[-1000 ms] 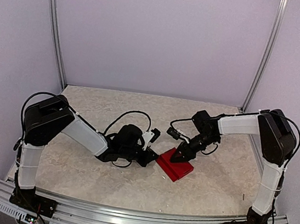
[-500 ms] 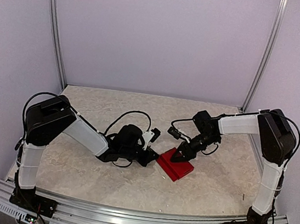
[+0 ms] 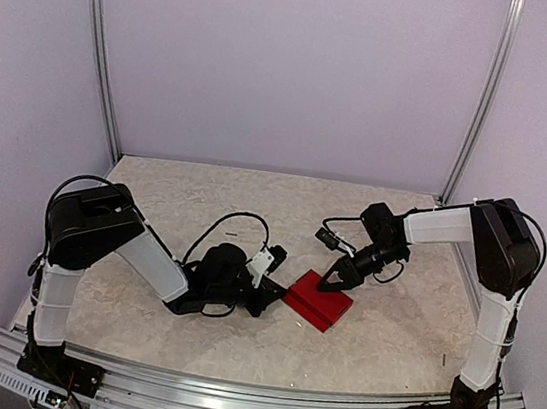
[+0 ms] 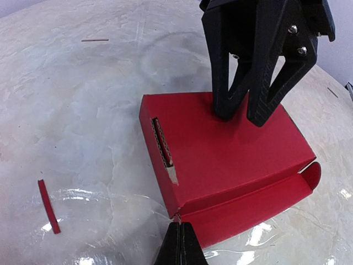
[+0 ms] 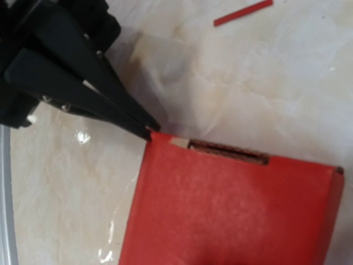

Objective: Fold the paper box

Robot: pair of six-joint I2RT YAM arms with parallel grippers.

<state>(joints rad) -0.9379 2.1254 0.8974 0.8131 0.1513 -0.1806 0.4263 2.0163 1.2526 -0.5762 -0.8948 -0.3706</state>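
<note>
The paper box [image 3: 312, 307] is a flat bright red rectangular box lying mid-table. In the left wrist view the paper box [image 4: 220, 160] has a slot with a tucked tab on its left side and a long flap [image 4: 248, 212] lying open along its near edge. My left gripper [image 4: 180, 227] is shut, its tips touching the box's near corner; the top view shows the left gripper [image 3: 272, 295] low beside the box. My right gripper [image 4: 241, 117] stands open with both fingertips [image 4: 226, 110] pressed on the box's top. Its own fingers are hidden in the right wrist view, which shows the box [image 5: 231, 215].
A thin red card strip [image 4: 48, 206] lies on the marbled table left of the box, also seen as the strip [image 5: 242, 12]. Shiny clear film [image 4: 110, 221] covers the table around the box. Metal frame posts [image 3: 99, 61] flank the back wall.
My left gripper has closed the last bit, and its wrist has shifted slightly nearer. The right gripper has edged slightly back on the box top.
</note>
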